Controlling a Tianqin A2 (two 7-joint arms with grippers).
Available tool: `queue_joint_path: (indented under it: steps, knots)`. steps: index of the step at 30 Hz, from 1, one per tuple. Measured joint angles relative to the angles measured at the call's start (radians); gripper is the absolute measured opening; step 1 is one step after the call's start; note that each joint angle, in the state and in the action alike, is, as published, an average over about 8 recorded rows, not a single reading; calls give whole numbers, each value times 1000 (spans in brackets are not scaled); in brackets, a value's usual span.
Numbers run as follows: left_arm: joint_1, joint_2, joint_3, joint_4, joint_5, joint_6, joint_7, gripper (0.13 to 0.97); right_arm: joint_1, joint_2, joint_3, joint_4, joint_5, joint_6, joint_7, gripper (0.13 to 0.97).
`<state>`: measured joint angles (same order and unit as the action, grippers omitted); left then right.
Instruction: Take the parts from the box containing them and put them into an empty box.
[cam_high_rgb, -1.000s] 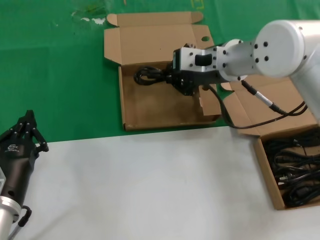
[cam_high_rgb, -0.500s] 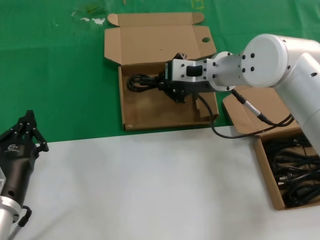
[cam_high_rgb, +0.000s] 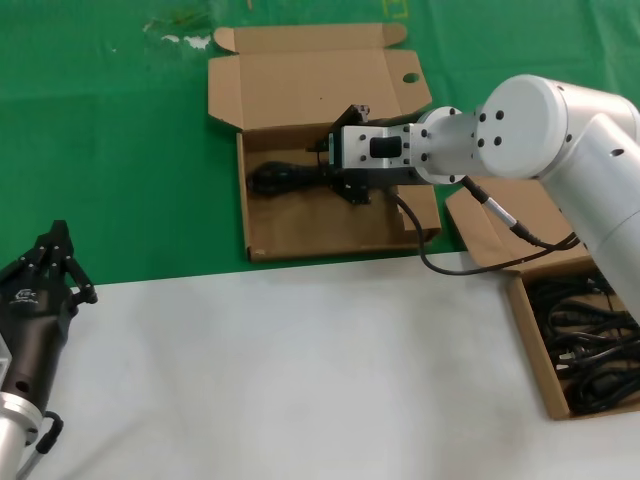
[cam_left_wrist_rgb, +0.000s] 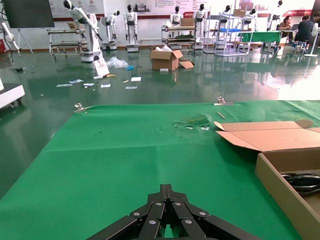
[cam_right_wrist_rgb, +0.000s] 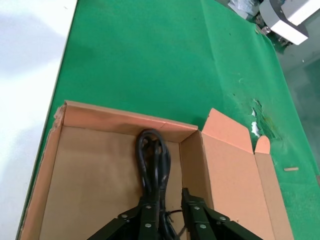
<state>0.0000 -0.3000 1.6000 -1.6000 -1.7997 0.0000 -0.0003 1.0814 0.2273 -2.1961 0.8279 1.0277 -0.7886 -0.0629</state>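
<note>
Reaching across into the empty box (cam_high_rgb: 300, 215), the right gripper (cam_high_rgb: 335, 172) is opening its jaws around a bundled black power cord (cam_high_rgb: 280, 176). In the right wrist view the two fingers (cam_right_wrist_rgb: 148, 218) stand loosely apart around one end of the cord (cam_right_wrist_rgb: 152, 162), whose loop stretches straight out from the fingertips over the box floor toward the far wall, its looped tip close to that wall. From the head camera the cord lies in the rear half of this box, near the hinge of the open lid (cam_high_rgb: 310, 85), and extends from the gripper toward the box's left wall. One lid flap shows a punched round hole (cam_high_rgb: 411, 78). Whether the cord rests on the cardboard floor or hangs just above it cannot be told.

At the right edge of the worktop, the box containing the parts (cam_high_rgb: 535, 345) holds a tangle of more black cords (cam_high_rgb: 590, 345).

The left gripper (cam_high_rgb: 52, 262) sits parked near the worktop's left edge, fingers drawn together to a point (cam_left_wrist_rgb: 167, 192).
</note>
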Motion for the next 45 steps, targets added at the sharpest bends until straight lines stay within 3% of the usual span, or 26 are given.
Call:
queue_joint_path:
  steps: [7, 11, 16, 29, 33, 42, 45]
  knots:
    - [0, 0, 0, 0, 0, 0, 0, 140, -6, 6, 4, 12, 13, 11, -13, 240]
    - [0, 0, 0, 0, 0, 0, 0, 140, -23, 27, 18, 71, 26, 5, 2, 300]
    - [0, 0, 0, 0, 0, 0, 0, 140, -70, 78, 55, 213, 60, 8, 23, 360]
    - [0, 0, 0, 0, 0, 0, 0, 142, -315, 226, 175, 634, 140, 63, 106, 648]
    - [0, 0, 0, 0, 0, 0, 0, 152, -340, 237, 184, 665, 147, 69, 115, 749]
    - [0, 0, 0, 0, 0, 0, 0, 211, -386, 228, 209, 673, 184, 111, 112, 885]
    - [0, 0, 0, 0, 0, 0, 0, 243, -412, 222, 224, 677, 206, 137, 111, 885]
